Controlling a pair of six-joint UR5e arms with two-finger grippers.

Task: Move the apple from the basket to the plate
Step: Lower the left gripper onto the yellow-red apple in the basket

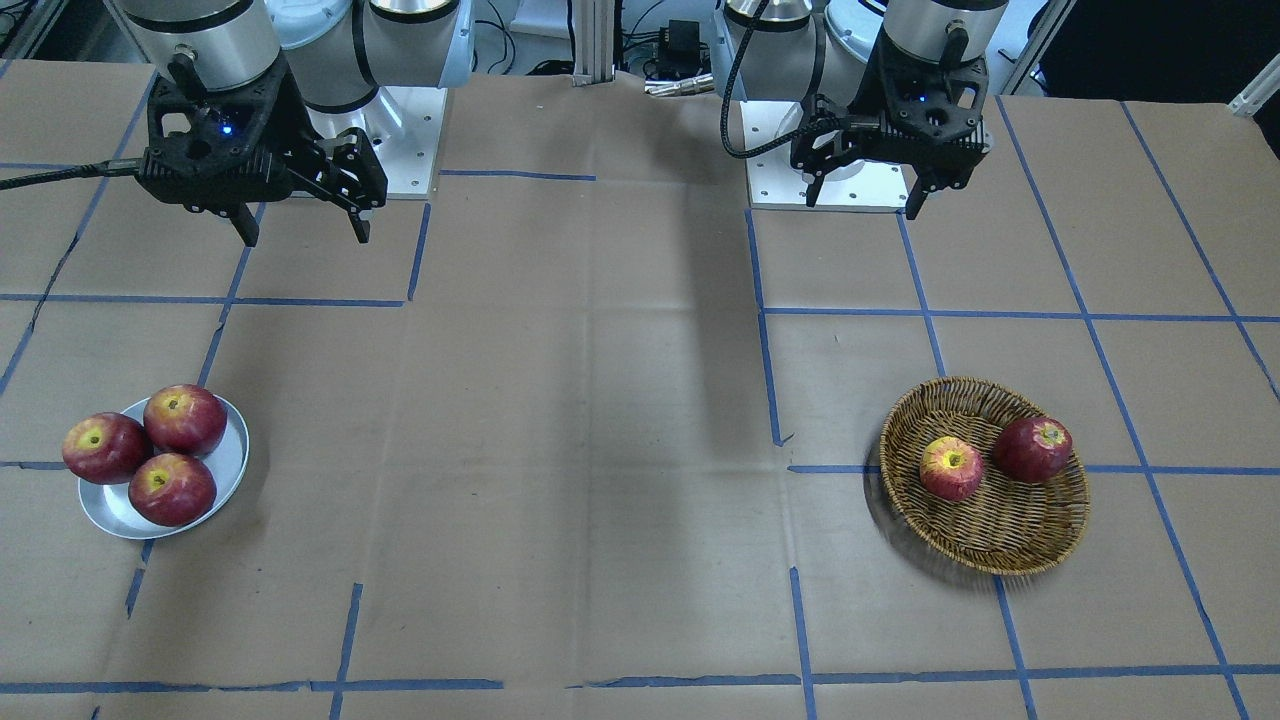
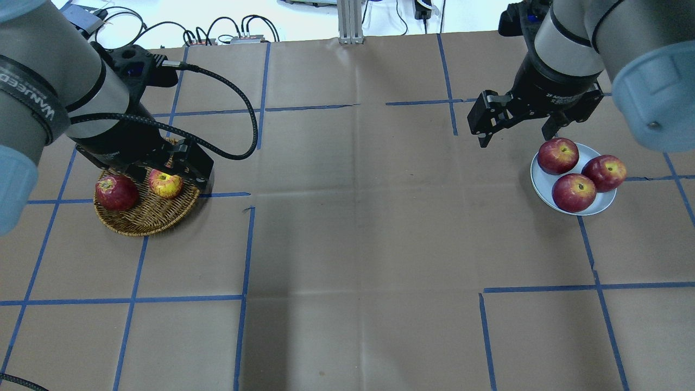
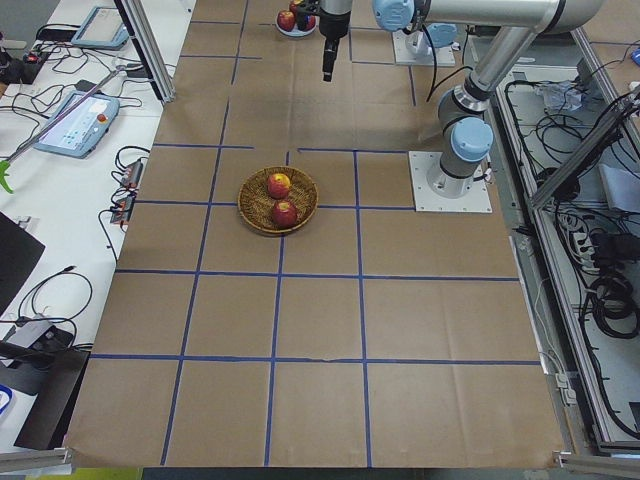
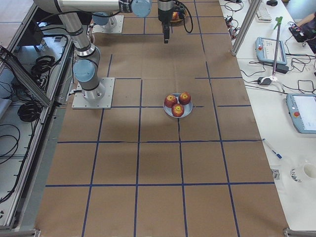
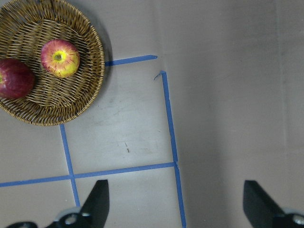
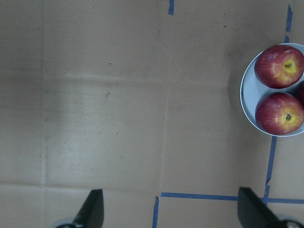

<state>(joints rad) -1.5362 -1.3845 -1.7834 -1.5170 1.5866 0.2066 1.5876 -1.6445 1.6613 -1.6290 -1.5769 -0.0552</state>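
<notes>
The apple [image 1: 950, 467], red with a large yellow patch, lies in the wicker basket [image 1: 1000, 525] beside a dark red apple [image 1: 1032, 449]. It also shows in the overhead view [image 2: 165, 183] and the left wrist view [image 5: 60, 57]. My left gripper [image 1: 863, 197] is open and empty, held high and on the robot's side of the basket. The silvery plate [image 1: 110, 510] holds three deep red apples. My right gripper [image 1: 303, 228] is open and empty, high and on the robot's side of the plate [image 2: 600, 201].
The table is brown cardboard marked with blue tape lines. The basket [image 2: 146, 217] and the plate are far apart, at opposite ends. The arm bases [image 1: 840, 160] stand at the table's robot-side edge.
</notes>
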